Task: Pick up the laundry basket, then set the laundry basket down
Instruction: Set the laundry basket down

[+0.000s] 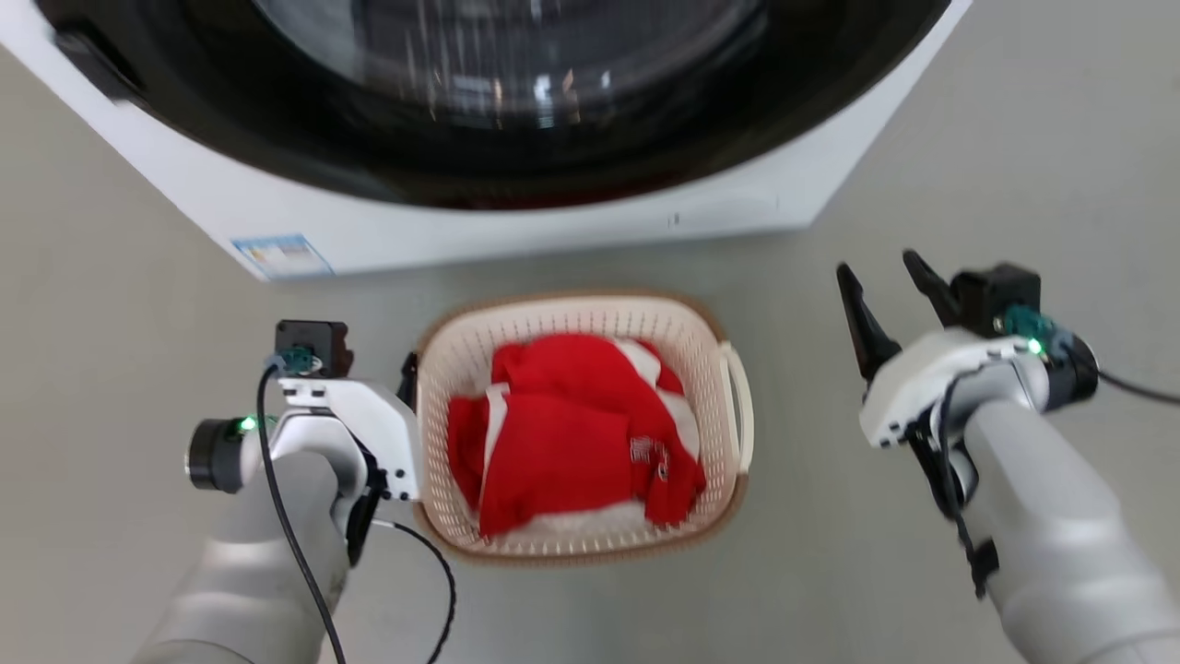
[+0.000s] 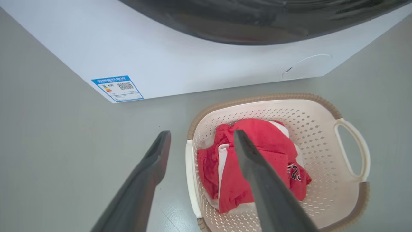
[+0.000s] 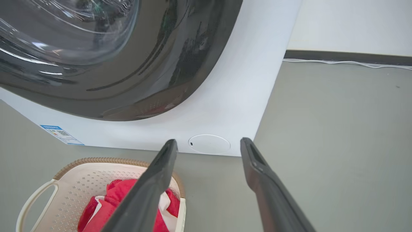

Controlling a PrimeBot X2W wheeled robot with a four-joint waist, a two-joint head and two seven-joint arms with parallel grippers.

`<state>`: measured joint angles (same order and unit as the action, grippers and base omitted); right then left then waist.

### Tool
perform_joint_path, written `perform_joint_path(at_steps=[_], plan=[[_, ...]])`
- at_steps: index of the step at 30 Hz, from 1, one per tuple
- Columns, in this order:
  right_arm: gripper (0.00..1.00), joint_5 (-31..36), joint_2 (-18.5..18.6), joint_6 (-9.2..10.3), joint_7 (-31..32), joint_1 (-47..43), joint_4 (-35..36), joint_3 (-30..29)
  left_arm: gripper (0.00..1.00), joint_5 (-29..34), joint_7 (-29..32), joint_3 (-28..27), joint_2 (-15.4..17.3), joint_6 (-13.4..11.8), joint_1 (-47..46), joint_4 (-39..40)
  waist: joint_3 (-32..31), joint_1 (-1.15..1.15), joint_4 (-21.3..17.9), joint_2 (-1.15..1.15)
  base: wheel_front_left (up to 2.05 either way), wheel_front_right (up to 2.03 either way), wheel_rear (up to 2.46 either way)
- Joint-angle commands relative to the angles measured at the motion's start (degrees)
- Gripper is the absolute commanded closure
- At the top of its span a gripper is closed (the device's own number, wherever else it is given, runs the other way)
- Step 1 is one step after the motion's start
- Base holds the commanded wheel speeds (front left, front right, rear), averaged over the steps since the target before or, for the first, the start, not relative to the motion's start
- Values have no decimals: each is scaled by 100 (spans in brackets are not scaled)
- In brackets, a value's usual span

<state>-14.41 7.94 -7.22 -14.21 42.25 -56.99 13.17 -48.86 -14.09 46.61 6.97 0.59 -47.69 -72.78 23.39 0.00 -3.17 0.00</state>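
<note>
The laundry basket [image 1: 590,325], cream-white with a brown rim, stands on the grey floor in front of the washing machine and holds red and white clothes [image 1: 572,433]. My left gripper [image 1: 411,376] is at the basket's left side. In the left wrist view the left gripper [image 2: 201,134] is open; one finger [image 2: 151,167] is outside the basket's near white handle [image 2: 190,174] and the other finger [image 2: 257,167] is over the clothes. My right gripper [image 1: 880,269] is open and empty, well to the right of the basket's right handle [image 1: 743,406].
The white washing machine [image 1: 442,221] with its dark round door [image 1: 516,101] stands close behind the basket. Bare grey floor [image 1: 968,184] lies left and right of it. A wall base and a white cable [image 3: 347,62] run along the far right.
</note>
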Motion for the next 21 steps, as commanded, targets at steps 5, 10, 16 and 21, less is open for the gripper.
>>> perform_joint_path(at_steps=[5,10,16,21], plan=[[0,703,-191,-26,-78,-729,724,-583,0,61,-87,-335,173,-73,296,522,-984,0,171,0,0,0,0],[0,1050,-283,-26,-78,-1283,1347,-912,0,303,-89,-814,346,-273,888,1370,-1520,0,217,0,0,0,0],[0,1217,-337,-26,-78,-1924,2065,-1076,0,806,-90,-1751,617,-503,2006,2712,-1977,0,138,0,0,0,0],[0,1251,-334,-26,-79,-2281,2358,-1112,0,1101,-90,-2233,700,-579,2604,3325,-2140,0,121,0,0,0,0]])
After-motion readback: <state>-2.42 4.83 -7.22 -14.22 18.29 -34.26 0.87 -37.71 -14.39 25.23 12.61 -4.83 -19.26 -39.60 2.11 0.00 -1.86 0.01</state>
